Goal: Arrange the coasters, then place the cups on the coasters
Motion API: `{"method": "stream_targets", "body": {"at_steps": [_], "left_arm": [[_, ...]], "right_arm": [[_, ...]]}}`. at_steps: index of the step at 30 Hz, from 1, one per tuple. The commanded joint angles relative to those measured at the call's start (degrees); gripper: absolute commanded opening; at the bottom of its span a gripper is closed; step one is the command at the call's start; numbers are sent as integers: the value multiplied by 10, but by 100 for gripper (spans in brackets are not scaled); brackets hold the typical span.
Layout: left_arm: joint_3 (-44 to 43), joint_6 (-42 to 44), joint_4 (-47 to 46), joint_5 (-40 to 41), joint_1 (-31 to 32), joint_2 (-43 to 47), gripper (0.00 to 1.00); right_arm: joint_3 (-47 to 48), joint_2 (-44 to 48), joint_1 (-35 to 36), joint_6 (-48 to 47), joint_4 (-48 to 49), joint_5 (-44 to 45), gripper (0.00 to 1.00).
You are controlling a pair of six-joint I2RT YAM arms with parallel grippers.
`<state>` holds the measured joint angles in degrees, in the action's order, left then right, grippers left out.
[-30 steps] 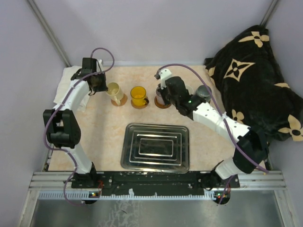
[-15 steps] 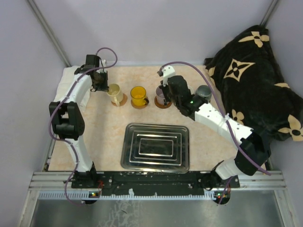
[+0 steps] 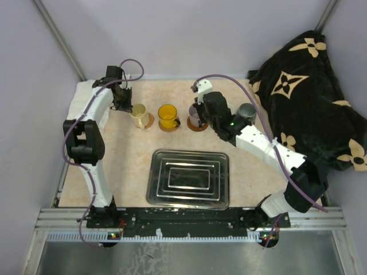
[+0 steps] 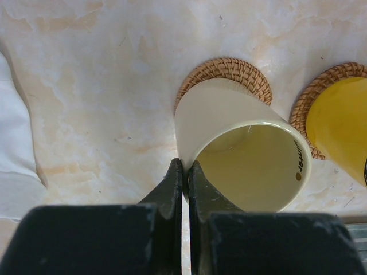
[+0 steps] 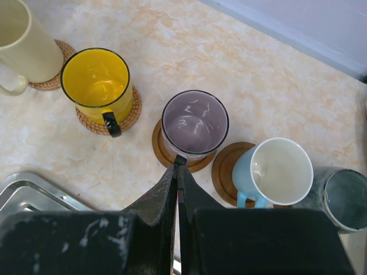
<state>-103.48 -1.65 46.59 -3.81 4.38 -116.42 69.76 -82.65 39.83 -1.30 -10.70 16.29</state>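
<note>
You have a rectangular steel tray (image 3: 188, 177) lying flat on the near middle of the marbled beige table (image 3: 132, 154); one corner of it also shows at the lower left of the right wrist view. A black blanket (image 3: 309, 91) with cream flower shapes is heaped past the table's right edge. A white cloth (image 3: 76, 106) lies along the far left edge. A ribbed metal rail (image 3: 189, 220) runs across the near edge, and pale walls (image 3: 189, 34) stand behind.
</note>
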Motion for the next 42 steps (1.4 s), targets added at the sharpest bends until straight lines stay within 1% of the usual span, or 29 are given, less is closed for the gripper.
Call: {"method": "stream_targets", "body": {"at_steps": [1, 11, 21, 26, 29, 32, 34, 36, 39, 40, 41, 42], "left_arm": [[-27, 3, -2, -27, 0, -2, 0], [-30, -2, -18, -27, 1, 1, 0], [-29, -1, -18, -29, 6, -16, 0], [-25, 6, -16, -3, 5, -22, 0], [-19, 2, -18, -11, 5, -22, 0], [-21, -4, -18, -22, 6, -26, 5], [-25, -6, -18, -31, 6, -29, 13], [-27, -8, -34, -36, 7, -30, 19], [-30, -10, -33, -34, 6, -30, 28], [-31, -10, -33, -33, 6, -30, 35], [-31, -10, -33, -32, 6, -28, 40], [-30, -9, -33, -32, 6, -27, 42]], "right_arm": [[9, 2, -6, 5, 30, 7, 2], [13, -9, -5, 13, 32, -14, 2], [22, -18, -5, 14, 31, -19, 2], [28, -24, -5, 12, 28, -21, 2], [28, -28, -5, 12, 27, -25, 2], [31, -31, -6, 12, 27, -27, 2], [32, -32, -5, 12, 26, -28, 2], [34, -33, -5, 11, 26, -29, 3], [34, -35, -5, 11, 26, -29, 3], [34, -36, -5, 11, 26, -30, 3], [33, -36, -5, 11, 27, -31, 3], [33, -36, -5, 11, 27, -32, 3]]}}
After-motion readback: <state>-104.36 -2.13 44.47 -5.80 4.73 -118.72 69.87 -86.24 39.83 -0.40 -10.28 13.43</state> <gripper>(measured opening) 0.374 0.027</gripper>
